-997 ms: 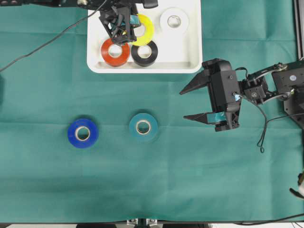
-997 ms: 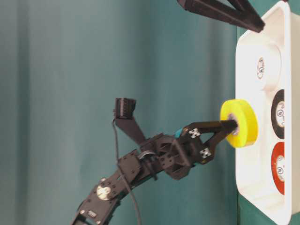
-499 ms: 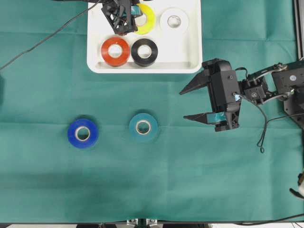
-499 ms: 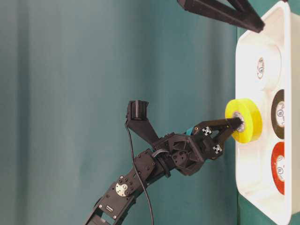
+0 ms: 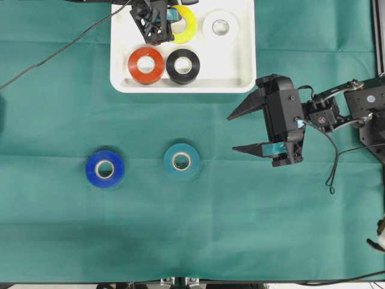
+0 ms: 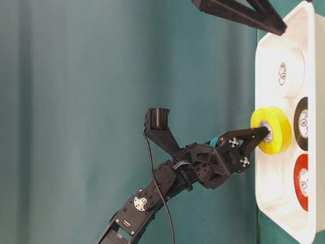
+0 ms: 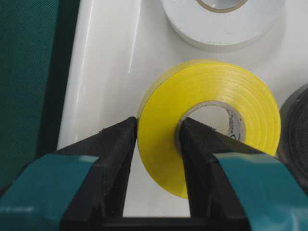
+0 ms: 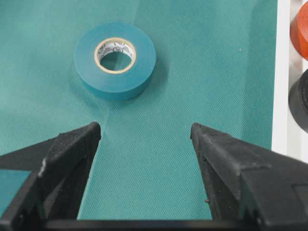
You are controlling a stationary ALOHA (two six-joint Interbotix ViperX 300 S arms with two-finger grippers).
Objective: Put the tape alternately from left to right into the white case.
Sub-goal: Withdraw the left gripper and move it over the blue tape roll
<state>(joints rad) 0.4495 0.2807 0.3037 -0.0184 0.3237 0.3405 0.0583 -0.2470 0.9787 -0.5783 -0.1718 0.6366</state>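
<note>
The yellow roll point(image 7: 211, 125) is pinched through its wall by the left gripper point(image 7: 156, 144), one finger set inside the pale core and the other against the outer face, and it is held just over the floor of the white case point(image 5: 240, 60) at the far side, left of the white roll point(image 5: 220, 26). Whether it rests on the floor yet cannot be told. The red-orange roll point(image 5: 145, 65) and black roll point(image 5: 183, 65) lie flat in the near row of the case. On the green cloth point(image 5: 192, 229) the blue roll point(image 5: 104, 168) and the teal roll point(image 8: 115, 60) are left outside, well apart from the case.

The right gripper point(image 5: 240, 132) is spread wide over the cloth, empty, right of the teal roll.

Each roll is judged light and stiff (a wound ring, not easily crushed), with a smooth outer face that could slip. A hold across the wall, one finger in the core, is judged the surest.
</note>
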